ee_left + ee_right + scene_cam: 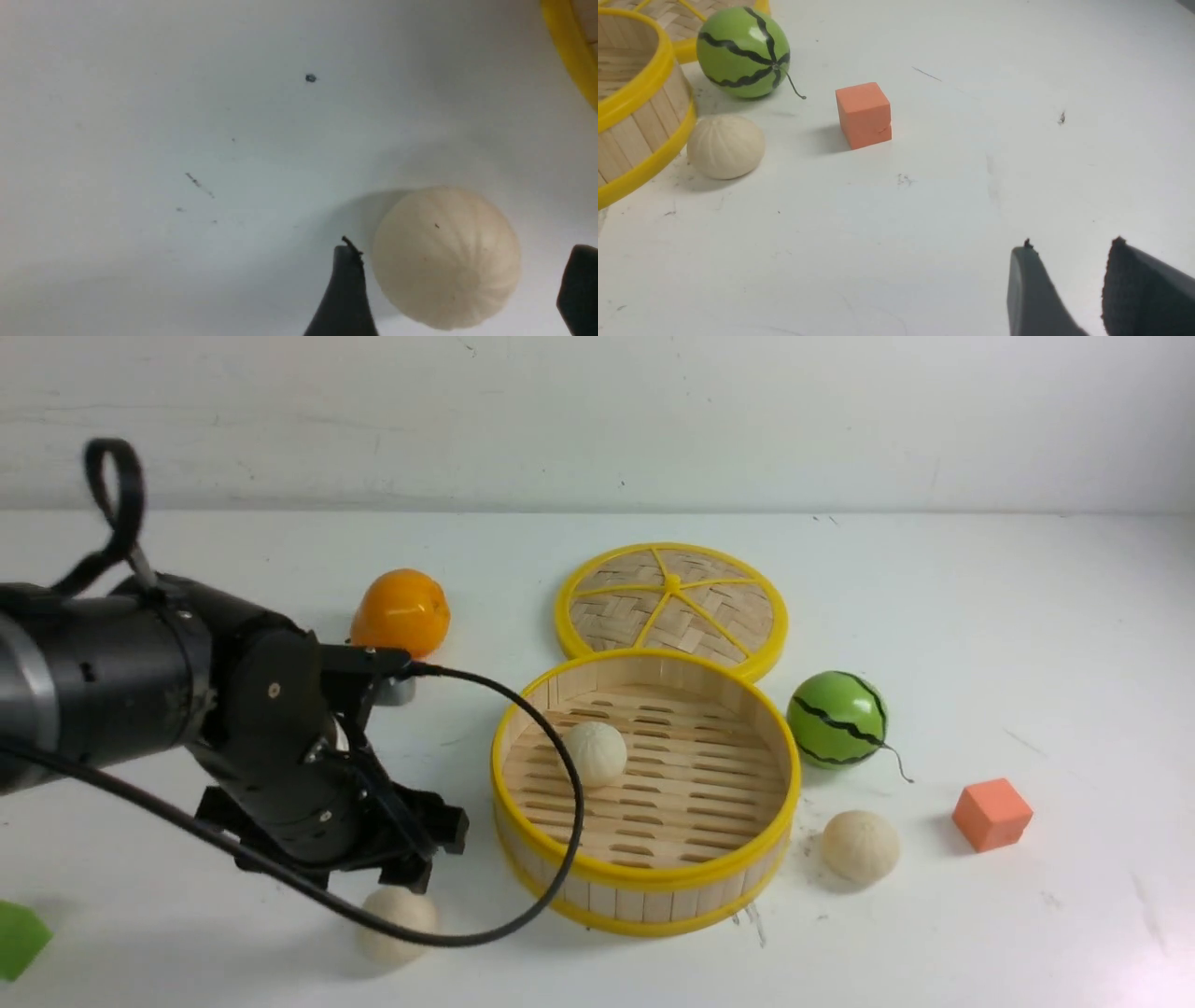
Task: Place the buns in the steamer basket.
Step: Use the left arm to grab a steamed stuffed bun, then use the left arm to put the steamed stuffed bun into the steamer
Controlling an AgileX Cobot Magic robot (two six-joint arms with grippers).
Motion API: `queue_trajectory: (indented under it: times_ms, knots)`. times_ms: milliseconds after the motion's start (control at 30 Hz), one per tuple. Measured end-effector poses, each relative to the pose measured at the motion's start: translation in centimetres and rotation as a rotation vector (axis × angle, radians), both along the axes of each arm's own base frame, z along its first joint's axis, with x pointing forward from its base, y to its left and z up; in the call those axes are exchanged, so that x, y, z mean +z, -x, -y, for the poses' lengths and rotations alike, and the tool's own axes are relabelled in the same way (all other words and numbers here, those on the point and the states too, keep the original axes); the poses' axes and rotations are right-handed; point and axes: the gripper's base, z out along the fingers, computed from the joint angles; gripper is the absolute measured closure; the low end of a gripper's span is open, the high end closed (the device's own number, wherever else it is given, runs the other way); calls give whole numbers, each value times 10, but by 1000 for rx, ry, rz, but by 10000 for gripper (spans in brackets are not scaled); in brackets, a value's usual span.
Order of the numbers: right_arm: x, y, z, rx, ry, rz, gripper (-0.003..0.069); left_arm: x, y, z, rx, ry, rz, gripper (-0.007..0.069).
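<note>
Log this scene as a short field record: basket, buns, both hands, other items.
basket: steamer basket, uncovered
inside: one bun on the slatted floor
outside: left bun and right bun, one each side of the basket
left: left hand open, fingers either side of the left bun
right: right hand open, empty
other: woven lid, orange fruit, green striped ball, orange cube, green block

Front view: raised between the arms, facing forward and down, whole table (1027, 616).
Left wrist view: very close, facing down on front view's lower-left bun (446, 256).
Right wrist view: low, oblique; shares right-side bun (724, 147), steamer basket (640, 98) with front.
</note>
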Motion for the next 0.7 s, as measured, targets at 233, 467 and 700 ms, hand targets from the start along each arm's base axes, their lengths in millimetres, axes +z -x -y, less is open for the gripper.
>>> queue_trajectory:
  times_ms: [233,467,700]
  knots:
    - [0,0,0,0,0,0,420,-23,-5,6,-3,11,-68,186]
    - [0,0,0,0,0,0,420,-4,-13,9,-27,-10,-95,615]
    - [0,0,0,0,0,0,420,77,-33,40,-132,18,1,624]
